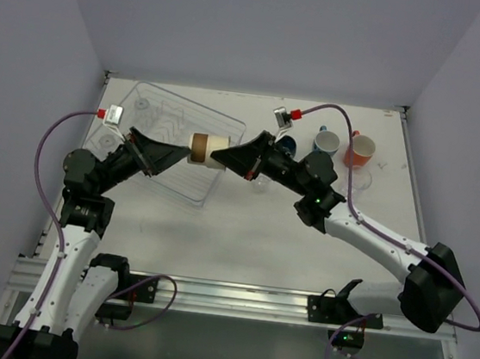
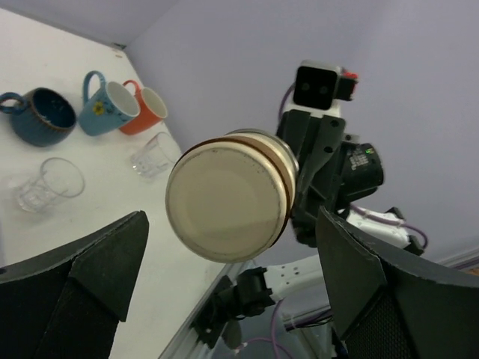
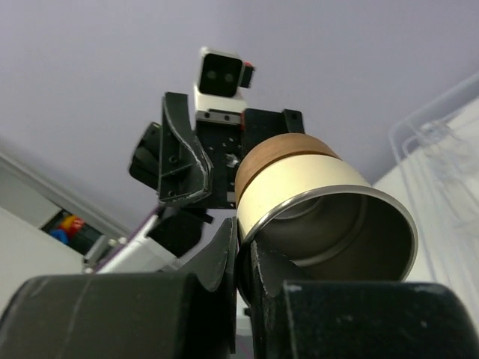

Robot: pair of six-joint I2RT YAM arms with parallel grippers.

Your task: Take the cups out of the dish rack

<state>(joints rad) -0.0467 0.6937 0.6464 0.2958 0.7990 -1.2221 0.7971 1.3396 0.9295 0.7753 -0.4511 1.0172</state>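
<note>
Right end effector (image 3: 243, 250) pinches the cream cup (image 3: 314, 202) at its rim, holding it level in the air over the rack (image 1: 174, 120), near its right edge. The left end effector (image 1: 176, 151) gapes wide around its base, untouching. Dark cup (image 2: 41, 116), blue mug (image 2: 105, 107), orange cup (image 2: 146, 111) and two tumblers (image 2: 52, 183) already stand on the bench (image 1: 243, 232). Rack looks empty, so this seems last.

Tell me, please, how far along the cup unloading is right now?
Done: the dark blue cup, light blue mug, orange cup and two clear tumblers sit on the table. In hand: the right gripper pinches the cream cup by its rim; the left gripper is open. Left: setting it down; the dish rack is too clear to check.
</note>
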